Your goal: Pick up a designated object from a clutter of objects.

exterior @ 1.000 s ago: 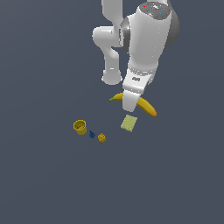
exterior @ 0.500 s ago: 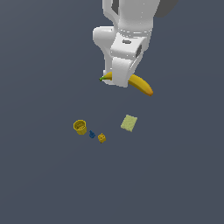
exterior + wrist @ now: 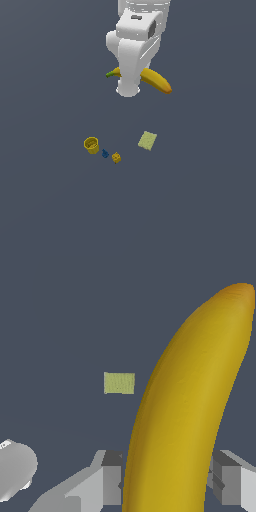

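1. Wrist view: my claw (image 3: 167,483) is pinching the banana (image 3: 190,406) between both fingers.
2. I'm holding the banana (image 3: 155,80) high above the desk (image 3: 200,200), with the pad (image 3: 147,140) and cup (image 3: 91,145) lying below.

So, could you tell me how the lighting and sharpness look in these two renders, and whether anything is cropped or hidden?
Exterior view: flat, even light, no cast shadows on the dark floor; the gripper hides the banana's middle. Wrist view: the banana fills the frame, cropped at the lower edge, with soft shading and no glare; the green pad stays sharp; one finger is visible on either side.
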{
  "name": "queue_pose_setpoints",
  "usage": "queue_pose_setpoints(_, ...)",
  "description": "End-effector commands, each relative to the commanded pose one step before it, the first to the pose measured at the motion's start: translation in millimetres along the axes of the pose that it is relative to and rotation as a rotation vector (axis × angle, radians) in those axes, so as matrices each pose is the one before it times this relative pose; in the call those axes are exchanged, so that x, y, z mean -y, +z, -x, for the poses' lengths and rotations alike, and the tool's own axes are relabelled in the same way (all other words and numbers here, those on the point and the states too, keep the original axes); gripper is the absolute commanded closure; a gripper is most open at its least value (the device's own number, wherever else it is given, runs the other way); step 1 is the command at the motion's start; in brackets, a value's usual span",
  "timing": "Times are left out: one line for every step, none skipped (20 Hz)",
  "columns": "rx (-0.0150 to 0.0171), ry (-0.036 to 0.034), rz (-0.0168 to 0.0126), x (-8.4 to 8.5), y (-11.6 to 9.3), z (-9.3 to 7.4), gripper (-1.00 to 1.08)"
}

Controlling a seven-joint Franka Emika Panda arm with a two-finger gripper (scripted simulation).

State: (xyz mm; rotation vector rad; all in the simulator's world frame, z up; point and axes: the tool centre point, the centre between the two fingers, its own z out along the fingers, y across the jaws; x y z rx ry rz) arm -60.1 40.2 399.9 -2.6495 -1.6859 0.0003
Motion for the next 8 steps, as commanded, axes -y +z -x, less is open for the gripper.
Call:
queue_pose_setpoints(0.0001, -0.00012, 0.001, -0.11, -5.34, 2.07, 1.08)
queue_pose_setpoints(0.0, 0.0, 0.0, -0.15, -0.62, 0.27, 1.08)
queue_pose_setpoints(0.00041, 0.00021, 0.00016, -0.17, -0.07, -0.06, 1.08)
queue_pose_setpoints(0.0, 0.0, 0.0, -0.22, 0.41, -0.24, 1.08)
queue_pose_setpoints(0.0, 0.0, 0.0, -0.26, 0.93, -0.49, 1.08)
queue_pose_setpoints(0.0, 0.0, 0.0, -0.23, 1.16, -0.6, 1.08)
queue_pose_setpoints(0.0, 0.0, 0.0, -0.12, 0.73, -0.37, 1.08)
queue_pose_setpoints(0.0, 0.0, 0.0, -0.04, 0.25, -0.13, 1.08)
